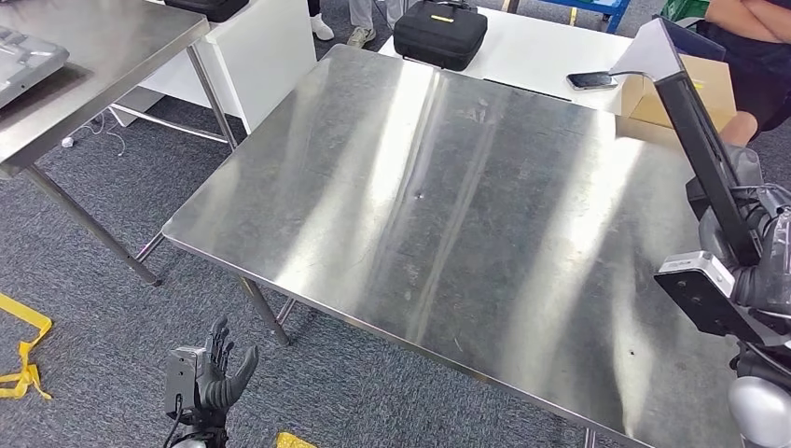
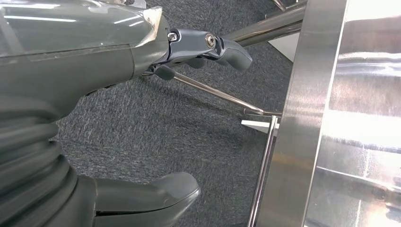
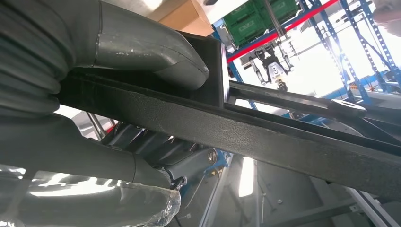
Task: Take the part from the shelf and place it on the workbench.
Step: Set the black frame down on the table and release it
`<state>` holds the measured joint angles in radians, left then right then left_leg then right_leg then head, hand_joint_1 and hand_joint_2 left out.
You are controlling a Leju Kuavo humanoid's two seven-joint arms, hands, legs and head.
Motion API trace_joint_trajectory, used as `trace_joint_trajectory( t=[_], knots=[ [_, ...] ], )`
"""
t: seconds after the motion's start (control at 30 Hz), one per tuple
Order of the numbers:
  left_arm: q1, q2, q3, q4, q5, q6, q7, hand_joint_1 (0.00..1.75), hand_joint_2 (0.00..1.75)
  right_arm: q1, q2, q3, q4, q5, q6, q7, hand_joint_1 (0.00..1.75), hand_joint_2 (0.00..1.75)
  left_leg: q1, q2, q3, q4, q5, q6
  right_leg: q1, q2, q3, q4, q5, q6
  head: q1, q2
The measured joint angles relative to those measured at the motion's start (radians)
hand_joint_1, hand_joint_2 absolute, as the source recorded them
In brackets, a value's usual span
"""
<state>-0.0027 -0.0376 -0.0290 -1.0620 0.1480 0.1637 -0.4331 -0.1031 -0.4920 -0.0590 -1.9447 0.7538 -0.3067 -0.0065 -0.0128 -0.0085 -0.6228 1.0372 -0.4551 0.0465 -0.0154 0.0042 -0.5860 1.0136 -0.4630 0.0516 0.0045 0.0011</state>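
Head view: right hand point(image 1: 760, 252) is holding the long black metal part point(image 1: 695, 131) over the right edge of the shiny steel workbench point(image 1: 448, 205).

Thumb and fingers are wrapped around the lower end of that textured black bar. Its long axis runs up and away from the hand, leaning a bit left, with a flat angled grey plate at the far tip near the brown cardboard box point(image 1: 686, 93). It's up in the air, not touching the bench. Right wrist view has the thumb pressed on the part point(image 3: 265, 142), fingers underneath. Left hand point(image 1: 219, 373) hangs low by the bench's near left corner over grey carpet, fingers spread apart and holding nothing. No readable writing anywhere, not on the black zip case point(image 1: 440, 33) or the dark phone point(image 1: 591, 80) on the white table behind either.
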Motion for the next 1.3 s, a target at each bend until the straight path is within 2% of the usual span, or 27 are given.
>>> trace_joint_trajectory(
  t=[0.23,0.4,0.5,0.6,0.67,0.73,0.77,0.8,0.9,0.93,0.97,1.0,1.03,1.07,1.1,1.17,1.2,1.23,1.27,1.3],
  knots=[
    [0.0,-0.001,0.0,0.002,-0.003,-0.002,-0.001,0.0,1.75,0.012,0.0,-0.002,-0.007,0.015,0.002,0.001,1.75,1.75,0.0,0.0,0.0,0.0,0.0,0.0,0.0,0.0,0.0,0.0,0.0,0.0,0.0,0.0],
    [0.0,-0.001,0.0,0.004,-0.021,0.004,-0.005,0.0,1.75,0.022,0.0,-0.002,-0.008,0.069,0.002,0.016,1.75,1.75,-0.006,0.0,0.0,0.003,-0.004,0.007,-0.005,0.0,0.001,-0.002,0.0,0.007,0.0,0.0],
    [-0.001,-0.001,0.0,0.005,-0.022,0.004,-0.007,0.0,1.75,0.023,0.002,0.0,-0.009,0.091,0.002,0.024,1.75,1.75,-0.011,-0.002,-0.001,0.003,-0.005,0.014,-0.009,-0.002,0.003,-0.004,0.001,0.013,0.0,0.0],
    [-0.005,-0.001,0.0,0.006,-0.023,0.002,-0.008,0.0,1.75,0.027,0.002,0.0,-0.016,0.098,0.001,0.028,1.75,1.75,-0.006,-0.007,0.013,-0.018,0.003,0.03,-0.011,-0.006,0.003,0.004,-0.008,0.021,0.0,0.0],
    [-0.009,-0.002,0.001,0.008,-0.023,0.0,-0.009,0.0,1.75,0.029,0.002,-0.001,-0.019,0.101,0.0,0.029,1.75,1.75,0.001,-0.014,0.027,-0.032,0.01,0.038,-0.012,-0.006,-0.033,0.084,-0.047,0.016,0.002,0.0],
    [-0.012,-0.003,0.001,0.012,-0.024,-0.002,-0.011,0.0,1.75,0.034,0.002,-0.001,-0.02,0.105,0.001,0.03,1.75,1.75,0.002,-0.024,0.029,-0.033,0.01,0.04,-0.011,-0.006,-0.1,0.219,-0.098,0.011,0.002,0.0],
    [-0.012,-0.004,0.001,0.013,-0.024,-0.002,-0.011,0.0,1.75,0.037,0.003,-0.001,-0.02,0.106,0.001,0.031,1.75,1.75,0.001,-0.029,0.029,-0.033,0.01,0.04,-0.011,-0.006,-0.125,0.267,-0.113,0.011,0.002,0.0],
    [-0.012,-0.004,0.001,0.015,-0.024,-0.003,-0.011,0.0,1.75,0.04,0.003,-0.001,-0.02,0.107,0.001,0.032,1.75,1.75,0.001,-0.033,0.029,-0.033,0.01,0.04,-0.011,-0.006,-0.14,0.294,-0.12,0.013,0.001,0.0],
    [-0.012,-0.004,0.001,0.016,-0.024,-0.003,-0.011,0.0,1.75,0.042,0.003,-0.001,-0.02,0.108,0.001,0.033,1.75,1.75,0.001,-0.035,0.028,-0.033,0.01,0.04,-0.011,-0.006,-0.145,0.303,-0.121,0.014,0.002,0.0],
    [-0.012,-0.004,0.001,0.018,-0.024,-0.003,-0.011,0.0,1.75,0.044,0.003,-0.001,-0.02,0.109,0.001,0.033,1.75,1.75,0.002,-0.039,0.029,-0.032,0.01,0.039,-0.012,-0.006,-0.139,0.288,-0.112,0.019,0.002,0.0],
    [-0.013,-0.004,0.001,0.02,-0.024,-0.003,-0.012,0.0,1.75,0.046,0.003,-0.002,-0.021,0.112,0.0,0.034,1.75,1.75,0.004,-0.051,0.03,-0.029,0.007,0.034,-0.017,0.007,-0.103,0.213,-0.082,0.031,0.002,0.0],
    [-0.013,-0.004,0.001,0.022,-0.025,-0.003,-0.012,0.0,1.75,0.049,0.003,-0.003,-0.024,0.117,0.001,0.036,1.75,1.75,0.006,-0.068,0.028,-0.026,0.005,0.024,-0.017,0.014,-0.065,0.137,-0.053,0.034,0.002,0.0],
    [-0.013,-0.004,0.001,0.024,-0.027,-0.004,-0.013,0.0,1.75,0.053,0.003,-0.005,-0.028,0.121,0.001,0.039,1.75,1.75,0.007,-0.087,0.027,-0.022,0.002,0.014,-0.018,0.018,-0.026,0.061,-0.023,0.036,0.002,0.0],
    [-0.014,-0.004,0.001,0.025,-0.029,-0.004,-0.014,0.0,1.75,0.055,0.004,-0.007,-0.031,0.124,0.001,0.041,1.75,1.75,0.009,-0.098,0.024,-0.018,-0.002,0.002,-0.021,0.02,0.008,0.0,-0.002,0.03,0.002,0.0],
    [-0.014,-0.004,0.0,0.025,-0.03,-0.004,-0.014,0.0,1.75,0.057,0.004,-0.008,-0.034,0.126,0.001,0.042,1.75,1.75,0.007,-0.088,0.017,-0.008,-0.009,-0.007,-0.02,0.008,0.013,-0.001,-0.003,0.015,0.0,0.0],
    [-0.016,-0.004,0.0,0.026,-0.031,-0.004,-0.014,0.0,1.75,0.058,0.004,-0.008,-0.038,0.126,0.001,0.042,1.75,1.75,0.008,-0.038,-0.018,0.063,-0.049,-0.018,-0.024,-0.01,0.018,-0.004,-0.005,-0.003,-0.004,0.0],
    [-0.017,-0.004,0.0,0.026,-0.031,-0.004,-0.014,0.0,1.75,0.059,0.004,-0.009,-0.04,0.126,0.001,0.042,1.75,1.75,0.009,-0.014,-0.051,0.127,-0.079,-0.023,-0.022,-0.019,0.02,-0.004,-0.008,-0.01,-0.007,0.0],
    [-0.018,-0.004,0.0,0.027,-0.031,-0.004,-0.014,0.0,1.75,0.059,0.004,-0.009,-0.041,0.126,0.001,0.042,1.75,1.75,0.012,-0.002,-0.089,0.198,-0.106,-0.027,-0.02,-0.029,0.021,-0.004,-0.009,-0.015,-0.008,0.0],
    [-0.018,-0.005,0.0,0.028,-0.031,-0.004,-0.014,0.0,1.75,0.06,0.004,-0.009,-0.041,0.126,0.001,0.042,1.75,1.75,0.015,0.002,-0.121,0.253,-0.121,-0.029,-0.018,-0.038,0.022,-0.004,-0.011,-0.017,-0.008,0.0],
    [-0.017,-0.005,0.0,0.03,-0.031,-0.004,-0.014,0.0,1.75,0.06,0.005,-0.009,-0.041,0.127,0.001,0.042,1.75,1.75,0.018,0.004,-0.139,0.275,-0.117,-0.031,-0.017,-0.048,0.024,-0.004,-0.013,-0.019,-0.008,0.0]
  ],
)
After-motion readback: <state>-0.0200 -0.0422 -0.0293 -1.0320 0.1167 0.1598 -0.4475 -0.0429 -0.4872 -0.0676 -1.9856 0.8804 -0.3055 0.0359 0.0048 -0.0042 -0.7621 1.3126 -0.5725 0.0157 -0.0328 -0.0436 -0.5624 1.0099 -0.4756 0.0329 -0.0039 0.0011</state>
